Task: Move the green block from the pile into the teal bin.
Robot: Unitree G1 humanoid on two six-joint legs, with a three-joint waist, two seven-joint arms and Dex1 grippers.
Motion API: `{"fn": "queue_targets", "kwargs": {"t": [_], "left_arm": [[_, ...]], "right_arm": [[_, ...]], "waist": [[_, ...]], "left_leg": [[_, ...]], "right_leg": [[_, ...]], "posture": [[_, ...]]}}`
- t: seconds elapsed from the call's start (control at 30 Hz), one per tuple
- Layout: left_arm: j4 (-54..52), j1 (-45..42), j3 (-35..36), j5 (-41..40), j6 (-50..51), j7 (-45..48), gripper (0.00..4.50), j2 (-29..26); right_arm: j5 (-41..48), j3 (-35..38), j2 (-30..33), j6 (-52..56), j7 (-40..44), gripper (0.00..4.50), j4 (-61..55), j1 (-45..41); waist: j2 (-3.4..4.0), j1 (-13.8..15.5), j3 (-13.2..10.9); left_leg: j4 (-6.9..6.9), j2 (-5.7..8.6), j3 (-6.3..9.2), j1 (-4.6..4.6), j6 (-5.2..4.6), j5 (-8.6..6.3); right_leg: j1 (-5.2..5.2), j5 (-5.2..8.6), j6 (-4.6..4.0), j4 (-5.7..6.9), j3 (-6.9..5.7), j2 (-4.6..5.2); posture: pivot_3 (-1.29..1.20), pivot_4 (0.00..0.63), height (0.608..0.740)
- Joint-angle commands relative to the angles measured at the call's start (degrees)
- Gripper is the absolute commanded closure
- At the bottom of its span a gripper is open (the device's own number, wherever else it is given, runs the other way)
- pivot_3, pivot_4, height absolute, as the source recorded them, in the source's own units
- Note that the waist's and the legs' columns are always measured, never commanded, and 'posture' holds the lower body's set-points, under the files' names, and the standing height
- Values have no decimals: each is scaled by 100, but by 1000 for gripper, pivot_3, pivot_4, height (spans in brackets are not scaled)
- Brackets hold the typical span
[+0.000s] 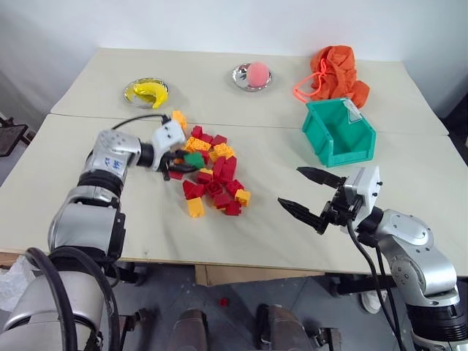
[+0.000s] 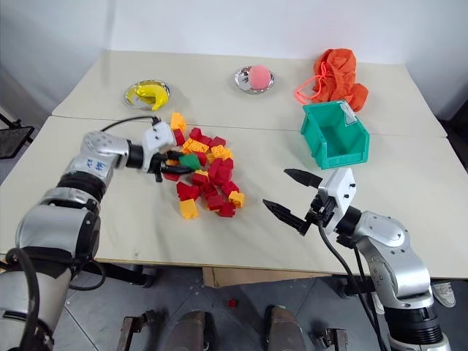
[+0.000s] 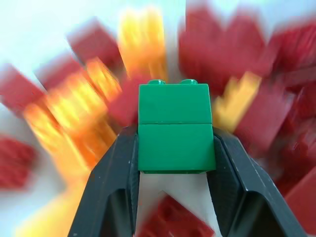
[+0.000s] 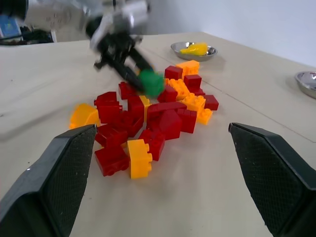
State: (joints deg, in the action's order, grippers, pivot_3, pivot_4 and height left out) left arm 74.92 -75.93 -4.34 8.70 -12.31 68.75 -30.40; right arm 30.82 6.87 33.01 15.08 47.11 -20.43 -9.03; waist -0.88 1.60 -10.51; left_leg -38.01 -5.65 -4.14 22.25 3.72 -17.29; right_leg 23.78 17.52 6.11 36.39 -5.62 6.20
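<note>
the green block (image 3: 176,128) sits pinched between the 2 black fingers of the left gripper (image 1: 183,167), over the pile (image 1: 212,174) near the middle of the table (image 1: 88,208). only its lower half is clamped, so it could twist loose or snag neighbouring bricks. the teal bin (image 1: 338,131) stands well apart toward the far right edge; its white rim label is unreadable. the right gripper (image 1: 310,194) hangs wide open, holding nothing.
</note>
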Motion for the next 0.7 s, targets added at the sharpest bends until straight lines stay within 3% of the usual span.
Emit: {"fn": "queue_targets", "kwargs": {"t": [0.03,0.2,0.43,0.57,0.7], "left_arm": [[-455,-487,61,-392,-76,1447,3012,248],[-894,-444,-162,-565,12,1927,3012,1479],[-712,-14,-775,19,-159,384,3012,3096],[-533,161,-1095,335,-275,-178,3012,3494],[-560,184,-864,39,-149,-37,1685,3681]], "right_arm": [[96,496,219,-58,-13,0,-357,333],[117,1177,392,-88,-68,0,-520,1063],[159,2369,305,-114,-181,0,-805,2412],[233,2673,-25,-182,-356,0,-1116,3043],[222,2622,-251,-249,-492,0,-1300,3283]], "waist": [[0,37,0],[0,155,0],[-1,99,0],[0,69,0],[1,0,0]], "left_leg": [[1,1,0,2,0,0],[-2,4,-2,3,-6,-4],[-4,10,-7,4,-20,-12],[-6,10,-13,-7,-23,-12],[-7,11,-20,-14,-25,-13]], "right_leg": [[-1,-1,1,-4,-1,1],[-17,-12,23,-41,-2,1],[-14,-19,35,-51,6,4],[-14,-19,35,-50,19,3],[-10,-18,33,-55,32,3]], "posture": [[0,150,740],[0,150,740],[0,150,740],[0,150,740],[0,150,740]]}}
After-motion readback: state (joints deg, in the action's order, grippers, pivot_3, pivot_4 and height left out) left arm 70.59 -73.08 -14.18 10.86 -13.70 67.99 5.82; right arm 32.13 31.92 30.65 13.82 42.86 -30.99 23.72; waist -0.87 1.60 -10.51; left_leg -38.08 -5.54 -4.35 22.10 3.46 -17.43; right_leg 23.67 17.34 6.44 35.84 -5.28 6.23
